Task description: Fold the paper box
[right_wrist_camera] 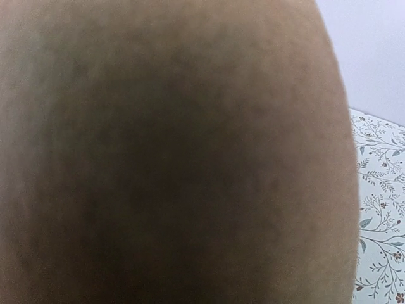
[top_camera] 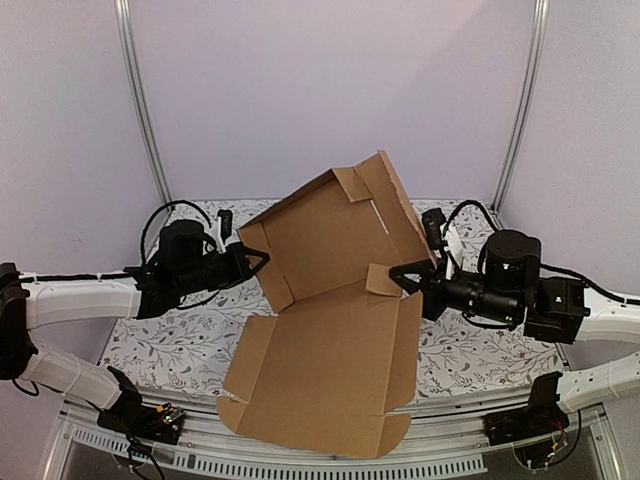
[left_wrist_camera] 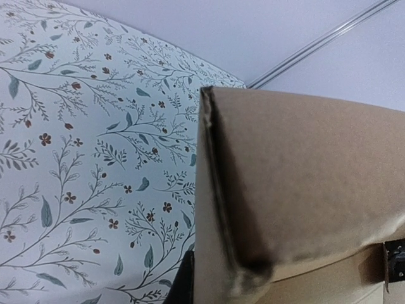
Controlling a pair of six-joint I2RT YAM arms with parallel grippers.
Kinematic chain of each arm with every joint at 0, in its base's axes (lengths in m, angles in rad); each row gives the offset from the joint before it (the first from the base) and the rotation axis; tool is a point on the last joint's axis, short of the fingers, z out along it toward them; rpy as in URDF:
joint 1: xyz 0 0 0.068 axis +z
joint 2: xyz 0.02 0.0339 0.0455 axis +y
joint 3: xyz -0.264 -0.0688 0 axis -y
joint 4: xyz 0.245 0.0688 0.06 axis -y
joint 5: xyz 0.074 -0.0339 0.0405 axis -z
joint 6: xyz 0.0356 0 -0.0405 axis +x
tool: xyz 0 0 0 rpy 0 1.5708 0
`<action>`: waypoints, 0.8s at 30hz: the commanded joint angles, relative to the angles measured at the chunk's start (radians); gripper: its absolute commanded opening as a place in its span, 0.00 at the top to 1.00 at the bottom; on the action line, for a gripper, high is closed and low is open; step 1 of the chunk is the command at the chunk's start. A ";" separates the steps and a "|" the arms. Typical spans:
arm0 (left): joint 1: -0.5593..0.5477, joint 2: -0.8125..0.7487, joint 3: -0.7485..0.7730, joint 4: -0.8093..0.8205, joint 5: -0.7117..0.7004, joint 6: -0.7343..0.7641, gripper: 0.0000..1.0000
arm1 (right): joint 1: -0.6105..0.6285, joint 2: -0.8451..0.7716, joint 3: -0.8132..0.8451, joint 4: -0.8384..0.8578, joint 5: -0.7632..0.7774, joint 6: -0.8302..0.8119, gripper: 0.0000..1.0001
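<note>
The paper box (top_camera: 330,330) is a large brown die-cut cardboard sheet. Its near half slopes down and overhangs the table's front edge; its far half (top_camera: 330,235) stands tilted up. My left gripper (top_camera: 258,262) is at the raised half's left side flap. In the left wrist view one dark finger (left_wrist_camera: 183,286) presses against the flap's edge (left_wrist_camera: 212,209), and the cardboard hides the other finger. My right gripper (top_camera: 400,277) is at the small flap on the right of the fold. Cardboard (right_wrist_camera: 177,158) fills the right wrist view and hides the fingers.
The table (top_camera: 160,340) has a white cloth with a floral print. A metal rail (top_camera: 300,462) runs along the front edge under the overhanging sheet. Two upright metal posts (top_camera: 140,100) stand against the back wall. Cables loop behind both wrists.
</note>
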 commanded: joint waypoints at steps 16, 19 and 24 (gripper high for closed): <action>0.021 -0.018 0.023 0.003 -0.026 0.213 1.00 | 0.003 -0.242 0.150 -0.644 0.118 -0.099 0.78; 0.021 -0.017 0.018 0.013 -0.017 0.253 1.00 | 0.004 -0.264 0.172 -0.682 0.132 -0.097 0.73; 0.021 -0.029 0.007 0.026 -0.001 0.315 1.00 | 0.004 -0.267 0.216 -0.700 0.102 -0.099 0.64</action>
